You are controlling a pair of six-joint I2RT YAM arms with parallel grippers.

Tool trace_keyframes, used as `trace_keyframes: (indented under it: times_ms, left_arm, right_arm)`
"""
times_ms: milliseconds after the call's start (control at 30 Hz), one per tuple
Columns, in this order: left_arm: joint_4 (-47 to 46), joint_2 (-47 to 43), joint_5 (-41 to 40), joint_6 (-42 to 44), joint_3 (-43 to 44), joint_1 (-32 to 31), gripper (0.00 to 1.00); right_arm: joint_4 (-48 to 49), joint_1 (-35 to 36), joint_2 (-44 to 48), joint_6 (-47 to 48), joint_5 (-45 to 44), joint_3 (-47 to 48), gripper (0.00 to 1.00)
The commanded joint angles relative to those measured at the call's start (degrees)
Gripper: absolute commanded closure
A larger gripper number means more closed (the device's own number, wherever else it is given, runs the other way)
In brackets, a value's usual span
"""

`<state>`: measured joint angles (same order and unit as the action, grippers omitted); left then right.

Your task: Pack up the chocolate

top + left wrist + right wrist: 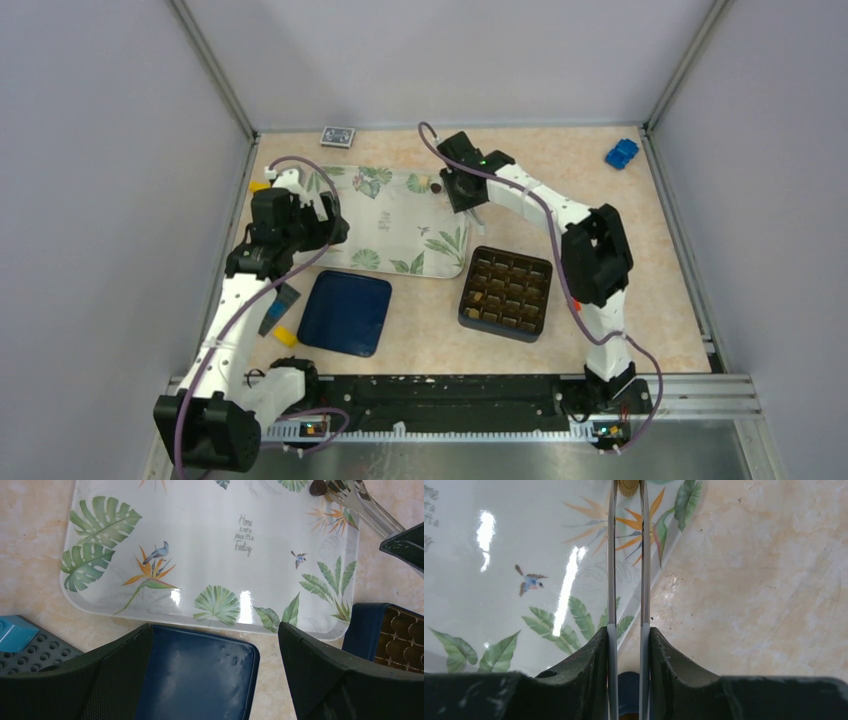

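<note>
- The left gripper (215, 627) hangs with its jaws spread wide and nothing between them. It is over the near rim of the leaf-print tray (210, 540) and the far edge of the dark-blue lid (345, 312).
- A grey studded block (35, 652) shows beside the left finger in the left wrist view, partly hidden behind it.
- The dark gridded box (503, 330) stands right of the lid, just off the tray's near-right corner. A few cells show paler specks, too small to tell what they are.
- The right gripper (626, 632) is clamped on the metal tongs (610, 555), pressing the two blades nearly parallel over the tray's right edge.
- A tan piece of chocolate (628, 486) sits between the tong tips. The top of the frame cuts it off, so I cannot tell whether it is gripped or lifted.
- A dark-brown piece (317, 487) lies on the tray's far-right corner just beside the tongs, also cropped by the frame.
- A blue toy (621, 153) and a small patterned pack (337, 136) lie at the far edge of the table (560, 180), well apart.
</note>
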<state>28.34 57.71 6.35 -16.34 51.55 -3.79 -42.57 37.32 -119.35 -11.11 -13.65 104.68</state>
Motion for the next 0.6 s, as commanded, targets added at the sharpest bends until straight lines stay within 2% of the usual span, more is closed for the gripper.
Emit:
trace_keyframes:
  times_ms: [0,233,367,567]
  left_arm:
    - [-0.13,-1.73,0.11,0.43,1.82,0.19,0.01]
    - [0.31,-2.25,-1.35,0.71,2.25,0.19,0.01]
    - [0.56,-2.52,-0.90,1.29,2.85,0.19,0.01]
    - [0.59,-2.51,-2.36,1.92,2.85,0.19,0.01]
  right_arm:
    - [2.58,0.56,8.71,-1.42,1.33,-0.59,0.99]
    - [0.96,0.55,16.88,-2.58,5.47,-5.27,1.00]
    - [-2.51,0.60,25.53,-2.49,7.93,-11.23,1.00]
    - [-12.59,1.79,39.28,-3.97,8.87,-19.35,1.00]
